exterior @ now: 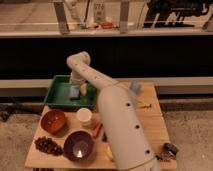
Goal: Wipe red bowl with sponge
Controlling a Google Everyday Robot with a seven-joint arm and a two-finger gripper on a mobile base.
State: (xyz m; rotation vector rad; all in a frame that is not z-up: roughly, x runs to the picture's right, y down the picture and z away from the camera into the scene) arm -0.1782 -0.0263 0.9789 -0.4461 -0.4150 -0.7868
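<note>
The red bowl (53, 120) sits on the wooden table at the front left, empty. A blue sponge (74, 92) lies in the green tray (56, 95) behind the bowl. My white arm reaches up from the bottom right, bends at its elbow and comes down over the tray. My gripper (78, 83) hangs just above the sponge, close to it or touching it. A pale object (84, 89) lies in the tray next to the sponge.
A white cup (84, 116) stands right of the red bowl. A purple bowl (78, 145), dark grapes (47, 146) and an orange carrot (97, 130) are at the front. A blue item (135, 87) sits at the back right. A dark railing wall stands behind the table.
</note>
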